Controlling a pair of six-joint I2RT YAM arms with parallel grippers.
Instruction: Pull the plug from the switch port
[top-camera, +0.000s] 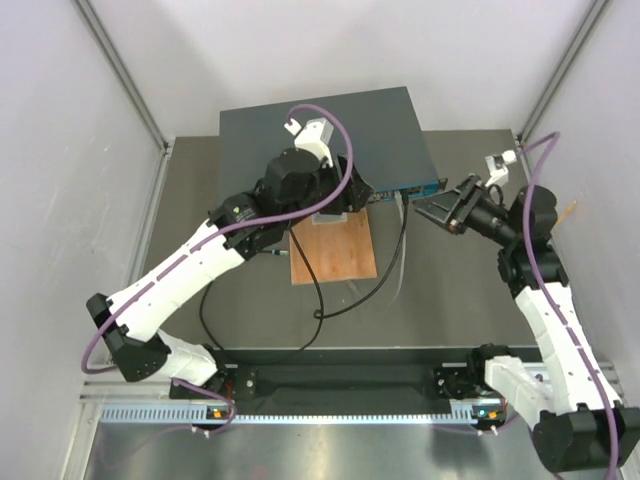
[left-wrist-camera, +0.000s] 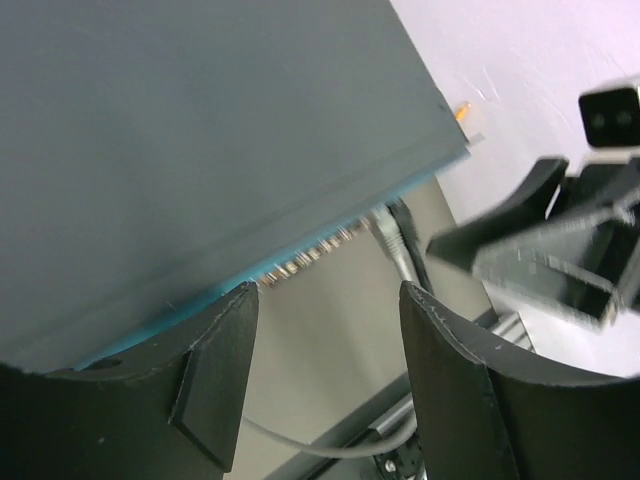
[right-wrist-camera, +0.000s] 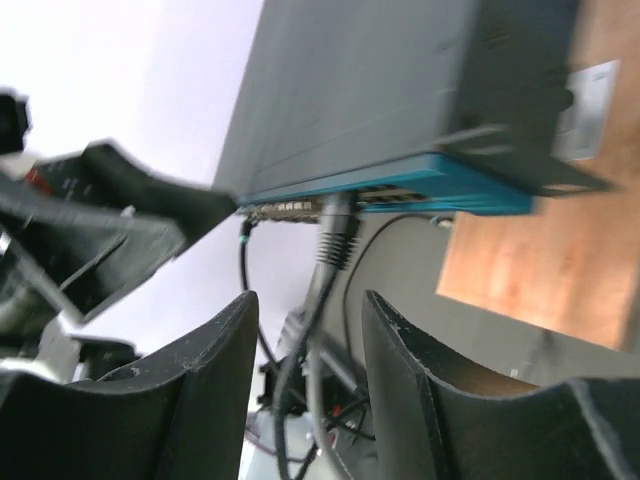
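Observation:
The switch (top-camera: 330, 125) is a flat dark grey box at the back of the table, with a teal front strip (right-wrist-camera: 440, 185). A grey plug (right-wrist-camera: 335, 235) sits in a socket near the strip's right end, and its cable hangs down. My right gripper (right-wrist-camera: 310, 300) is open just below the plug, with the grey cable hanging just beyond its fingertips (right-wrist-camera: 420, 370). In the top view the right gripper (top-camera: 422, 208) points at the plug (top-camera: 404, 197) from the right. My left gripper (left-wrist-camera: 325, 300) is open and empty at the switch's front edge (left-wrist-camera: 200, 300), left of the plug (left-wrist-camera: 392, 235).
A brown wooden board (top-camera: 335, 250) lies on the table in front of the switch, partly under it. A black cable (top-camera: 318, 290) and the grey cable (top-camera: 398, 265) loop across the grey table. White walls close in on three sides.

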